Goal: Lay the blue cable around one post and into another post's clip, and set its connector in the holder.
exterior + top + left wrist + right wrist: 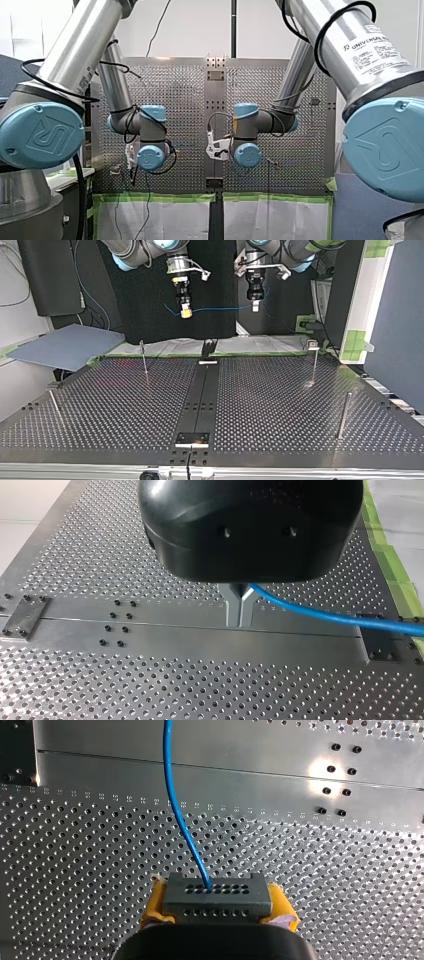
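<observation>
Blue cable [220,307] hangs unrouted: my right gripper [186,313] clamps its connector [216,892], my left gripper [240,615] pinches the cable.

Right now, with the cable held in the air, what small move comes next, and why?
Probably lower both tools toward the table: the cable spans between left tool and right tool, which grips the connector, all well above the posts.

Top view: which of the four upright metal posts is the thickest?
The stout metal post at the top view's right, nearest the camera. It is a plain thick cylinder; the three thin metal rods are far slimmer.
</observation>
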### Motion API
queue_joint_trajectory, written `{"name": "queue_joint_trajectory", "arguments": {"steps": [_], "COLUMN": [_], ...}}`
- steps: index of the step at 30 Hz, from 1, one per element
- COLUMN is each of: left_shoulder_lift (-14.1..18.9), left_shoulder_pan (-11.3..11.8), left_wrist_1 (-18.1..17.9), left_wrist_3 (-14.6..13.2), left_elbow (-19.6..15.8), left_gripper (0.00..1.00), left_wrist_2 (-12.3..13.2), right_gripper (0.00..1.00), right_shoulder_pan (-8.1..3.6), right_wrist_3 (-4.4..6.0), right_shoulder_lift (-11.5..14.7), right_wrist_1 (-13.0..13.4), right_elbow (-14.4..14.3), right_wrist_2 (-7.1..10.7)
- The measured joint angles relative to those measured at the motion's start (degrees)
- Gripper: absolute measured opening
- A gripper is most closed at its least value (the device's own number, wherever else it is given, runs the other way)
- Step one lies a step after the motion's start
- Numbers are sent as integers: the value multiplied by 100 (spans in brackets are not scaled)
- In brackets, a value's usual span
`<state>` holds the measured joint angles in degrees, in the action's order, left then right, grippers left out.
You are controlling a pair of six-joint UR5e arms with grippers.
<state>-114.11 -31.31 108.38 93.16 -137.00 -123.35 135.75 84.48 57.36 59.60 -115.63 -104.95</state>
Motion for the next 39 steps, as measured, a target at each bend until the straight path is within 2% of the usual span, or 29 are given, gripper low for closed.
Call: {"name": "queue_joint_trajectory", "arguments": {"steps": [24,33,39], "left_shoulder_lift": [-7,-389,-461], "left_shoulder_pan": [6,77,79], "left_wrist_1": [-18,-52,-53], "left_wrist_3": [-8,-26,-26], "left_elbow": [11,42,44], "left_gripper": [0,0,0], "left_wrist_2": [0,0,0], "right_gripper": [0,0,0], "right_shoulder_pan": [0,0,0], "right_wrist_3": [0,0,0], "right_shoulder_lift": [3,9,9], "right_wrist_1": [0,-1,0], "right_elbow": [0,0,0], "right_wrist_2": [0,0,0]}}
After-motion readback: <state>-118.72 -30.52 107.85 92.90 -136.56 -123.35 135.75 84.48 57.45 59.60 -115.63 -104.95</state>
